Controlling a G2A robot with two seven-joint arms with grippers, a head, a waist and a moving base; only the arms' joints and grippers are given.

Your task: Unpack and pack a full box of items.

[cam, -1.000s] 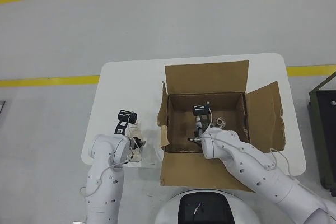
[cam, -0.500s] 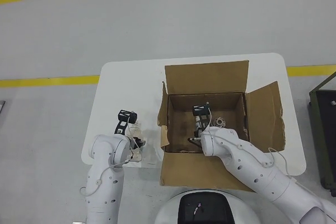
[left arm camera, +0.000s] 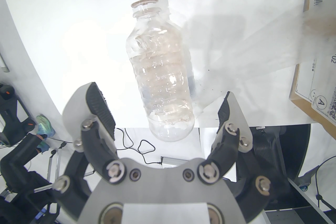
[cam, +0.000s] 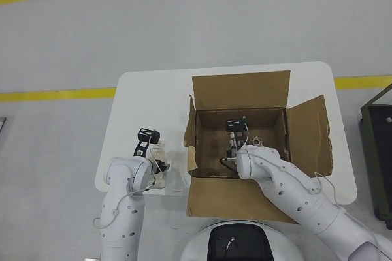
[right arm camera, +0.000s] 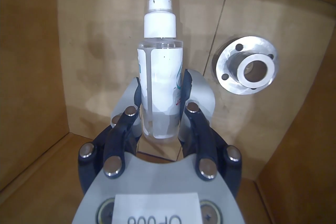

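Two items inside the open cardboard box point(cam: 307, 134): spray bottle point(right arm camera: 159, 62) and metal flange point(right arm camera: 246, 67). Right gripper point(right arm camera: 162, 83) low in the left half of the box, closed narrow on the spray bottle's lower body, a pad on either side of the label. Cannot tell whether the bottle touches the box floor. Flange flat on the floor, just right of the bottle and apart from it.

Left gripper point(left arm camera: 164, 101) spread wide, holding nothing, over the white table point(cam: 150, 98) left of the box. Clear water bottle point(left arm camera: 160, 78) on its side beneath it, untouched, close to the near table edge.

Probably just shifting the spray bottle within the box.

- Move the bottle only a short way, keeping it inside the box.
- Stay off the flange and the left wall.
- Keep the squeeze firm: smooth round plastic, low grip, tall top, liable to pivot.
- Set down on bare box floor, then let go.
- Avoid nudging the water bottle: round, near the edge, likely to roll.
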